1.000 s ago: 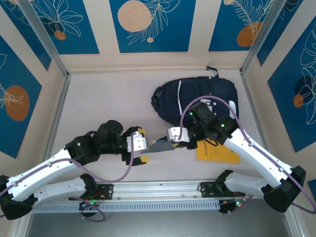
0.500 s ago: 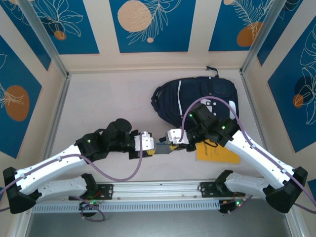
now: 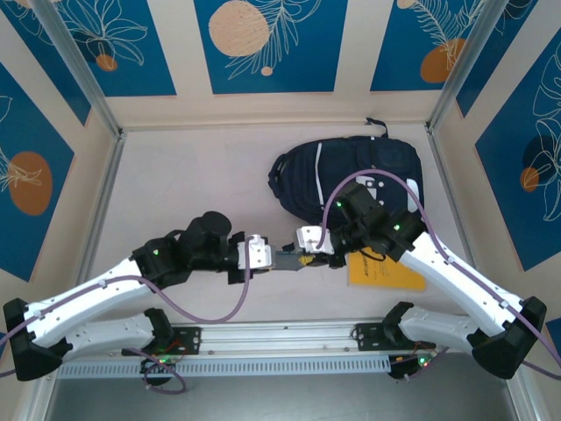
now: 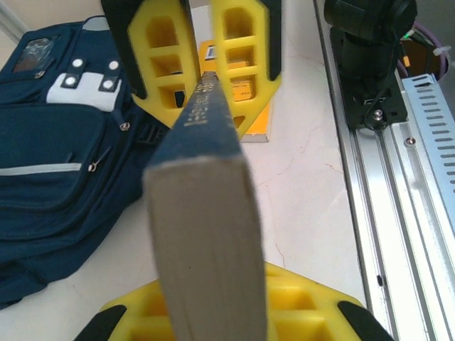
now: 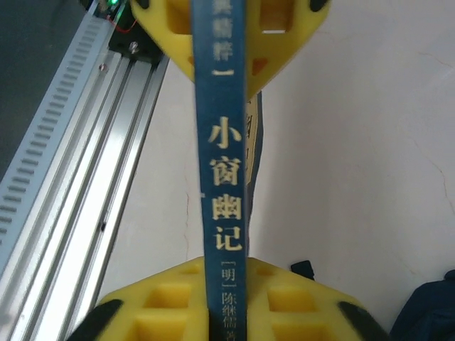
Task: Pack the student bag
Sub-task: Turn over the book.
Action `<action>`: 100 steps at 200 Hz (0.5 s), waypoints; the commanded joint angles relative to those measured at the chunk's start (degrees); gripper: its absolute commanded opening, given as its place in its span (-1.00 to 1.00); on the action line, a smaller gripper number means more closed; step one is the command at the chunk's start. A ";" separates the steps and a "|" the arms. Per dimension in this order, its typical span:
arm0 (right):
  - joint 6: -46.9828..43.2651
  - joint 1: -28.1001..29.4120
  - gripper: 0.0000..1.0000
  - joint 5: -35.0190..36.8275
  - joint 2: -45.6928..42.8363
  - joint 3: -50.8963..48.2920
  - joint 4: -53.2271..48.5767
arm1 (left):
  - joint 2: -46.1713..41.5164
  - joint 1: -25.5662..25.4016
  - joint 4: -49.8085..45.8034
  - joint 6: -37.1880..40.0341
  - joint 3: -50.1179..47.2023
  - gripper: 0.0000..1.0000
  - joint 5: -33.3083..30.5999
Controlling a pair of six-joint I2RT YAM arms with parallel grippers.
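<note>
The student bag [image 3: 351, 175], dark navy with white stripes, lies at the back right of the table; its front pockets [image 4: 57, 156] show in the left wrist view. A thin blue book [image 3: 285, 260] hangs level above the table between both grippers. My left gripper [image 3: 267, 259] is shut on its page-edge end [image 4: 206, 213]. My right gripper [image 3: 302, 256] straddles the other end, and a thin dark gap shows between one finger [image 5: 163, 312] and the spine [image 5: 226, 177]. From the left wrist, the right gripper [image 4: 202, 71] straddles the far end.
A yellow book [image 3: 386, 272] lies flat on the table just in front of the bag, under the right arm. The metal rail [image 3: 280, 338] runs along the near edge and shows as the rail [image 4: 419, 177] and the rail [image 5: 78, 142] in the wrist views.
My left gripper moved right onto the book's free end and shut on it. My right gripper stayed in place and its jaws eased slightly apart.
</note>
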 commanded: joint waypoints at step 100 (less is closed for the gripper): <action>48.96 -10.78 -0.73 25.79 8.16 8.84 17.17 | -3.76 16.18 -10.21 -39.27 5.92 -1.00 -22.99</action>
